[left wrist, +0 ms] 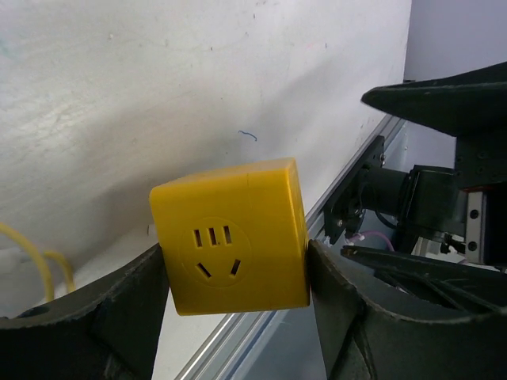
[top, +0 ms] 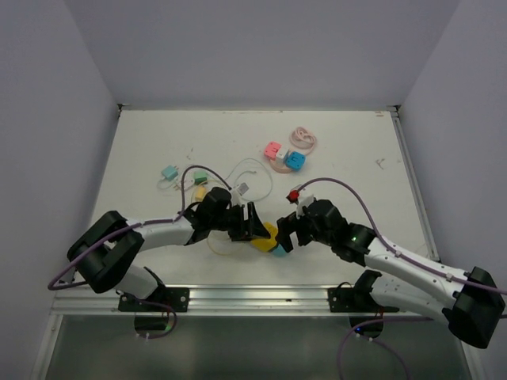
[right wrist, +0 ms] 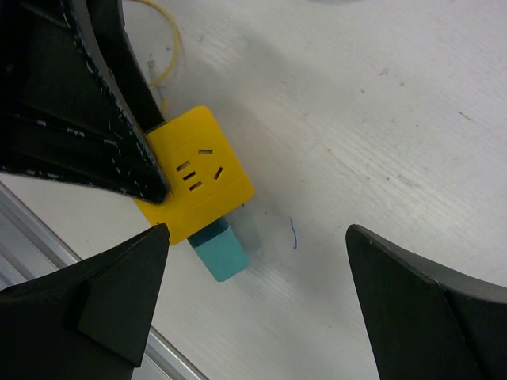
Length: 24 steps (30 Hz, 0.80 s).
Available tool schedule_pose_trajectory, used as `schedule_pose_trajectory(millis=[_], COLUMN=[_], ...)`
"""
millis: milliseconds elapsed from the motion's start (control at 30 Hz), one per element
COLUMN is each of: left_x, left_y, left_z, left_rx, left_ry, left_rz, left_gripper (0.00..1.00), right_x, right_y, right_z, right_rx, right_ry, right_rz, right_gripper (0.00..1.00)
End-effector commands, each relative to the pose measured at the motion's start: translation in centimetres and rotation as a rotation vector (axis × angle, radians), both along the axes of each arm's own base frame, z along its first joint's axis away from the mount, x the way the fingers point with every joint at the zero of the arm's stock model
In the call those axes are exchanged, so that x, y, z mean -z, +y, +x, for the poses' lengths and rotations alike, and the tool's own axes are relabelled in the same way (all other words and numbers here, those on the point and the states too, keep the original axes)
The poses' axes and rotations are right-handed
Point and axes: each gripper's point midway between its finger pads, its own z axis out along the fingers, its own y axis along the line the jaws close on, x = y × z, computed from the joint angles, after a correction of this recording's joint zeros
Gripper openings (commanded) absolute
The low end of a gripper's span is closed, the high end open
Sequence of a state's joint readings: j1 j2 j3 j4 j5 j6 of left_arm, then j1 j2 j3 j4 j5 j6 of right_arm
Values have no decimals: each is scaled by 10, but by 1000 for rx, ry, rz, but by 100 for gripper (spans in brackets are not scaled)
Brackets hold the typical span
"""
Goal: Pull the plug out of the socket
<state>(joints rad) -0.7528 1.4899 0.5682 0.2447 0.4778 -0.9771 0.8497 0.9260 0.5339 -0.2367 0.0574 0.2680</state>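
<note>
Worktop: white worktop (top: 356,206) with a metal rail (top: 261,297) along its near edge; both arms reach in towards the middle of that edge

Socket: yellow socket cube (left wrist: 234,241) near the near edge, about midway between the left and right edges; seen also from above (top: 265,235) and from the right wrist (right wrist: 198,178)

Socket face: 5 narrow slots inside a faint pressed ring; 3 upright, 2 slanted

Plug: teal plug (right wrist: 223,253) seated in the cube's side that faces the near edge; touching the cube, not pulled off; in the top view (top: 281,248) it sits on the cube's near-right side

Left claw: left claw (left wrist: 235,257) grasping the yellow socket cube; 1 black finger (left wrist: 119,317) presses on each of 2 opposite sides

Right claw: right claw (right wrist: 257,229) released, spread wide; its fingers (right wrist: 428,309) touch nothing; the plug lies just beside the finger on the cube's side

Cable: yellow cable (right wrist: 174,43) curling away behind the cube

Marks: short blue pen squiggle (right wrist: 293,233) on the worktop just beside the plug; not readable as any letter

Far right quarter: pink cube (top: 273,149) and blue cube (top: 295,160) with a white cube between them; coiled pink cable (top: 305,139) just beyond them

Left middle: green adapter (top: 169,171); loop of white cable (top: 255,168) near the centre
</note>
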Motion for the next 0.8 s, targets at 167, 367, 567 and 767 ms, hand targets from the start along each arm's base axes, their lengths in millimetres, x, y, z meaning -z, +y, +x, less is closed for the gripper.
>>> schedule_pose_trajectory(millis=[167, 367, 567, 767], left_x=[-51, -61, -74, -86], left_y=[25, 38, 34, 37], left_z=[30, 43, 46, 52], left_rx=[19, -15, -23, -49], left_ry=[-198, -229, -245, -271], left_rz=[-98, -97, -137, -154], left_gripper=[0, 0, 0, 0], right_x=[-15, -16, -19, -4], right_y=[42, 59, 77, 87], right_z=[-13, -8, 8, 12], right_rx=[-258, -330, -335, -368], right_ry=[-11, 5, -36, -19], right_rz=[98, 79, 102, 88], right_gripper=[93, 86, 82, 78])
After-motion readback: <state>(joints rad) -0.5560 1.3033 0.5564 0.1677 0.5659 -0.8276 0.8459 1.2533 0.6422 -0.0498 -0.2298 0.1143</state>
